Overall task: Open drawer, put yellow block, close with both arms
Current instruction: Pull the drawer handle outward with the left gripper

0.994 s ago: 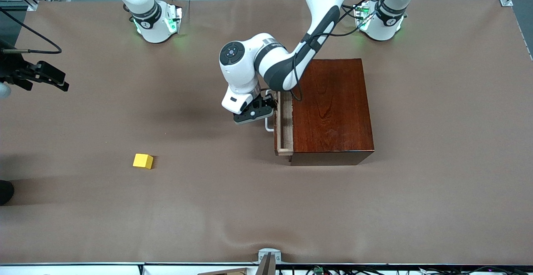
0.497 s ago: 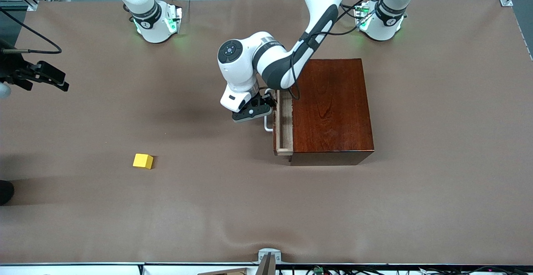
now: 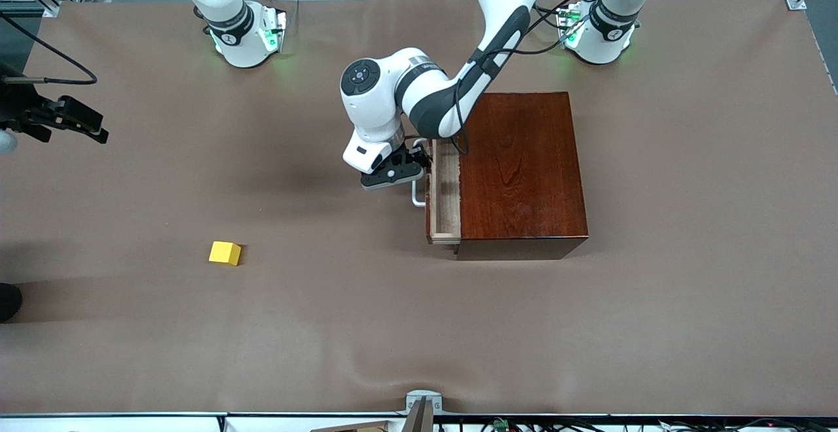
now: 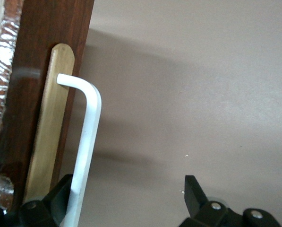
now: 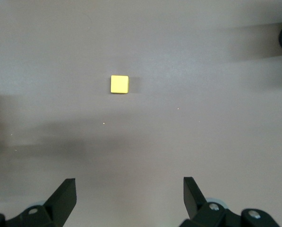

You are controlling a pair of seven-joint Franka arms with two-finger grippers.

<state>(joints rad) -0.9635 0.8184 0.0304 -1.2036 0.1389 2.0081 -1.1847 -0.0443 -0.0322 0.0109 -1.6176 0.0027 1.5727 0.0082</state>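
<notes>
While the drawer [image 3: 444,193] stands partly out of the dark wooden box [image 3: 522,173], the left gripper [image 3: 404,171] sits at its white handle [image 4: 84,142], jaws spread wide with the bar just inside one finger. Well apart from the box, toward the right arm's end of the table [image 3: 687,222], lies the yellow block [image 3: 225,253]. Above the block, the right gripper [image 5: 129,198] hangs with jaws released.

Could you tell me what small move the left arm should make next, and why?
Probably pull the handle a bit farther toward the right arm's end of the table. The left gripper has one finger hooked inside it, jaws open, and the drawer shows only a narrow strip of tray. The yellow block lies on the table; the right gripper waits, open.
</notes>
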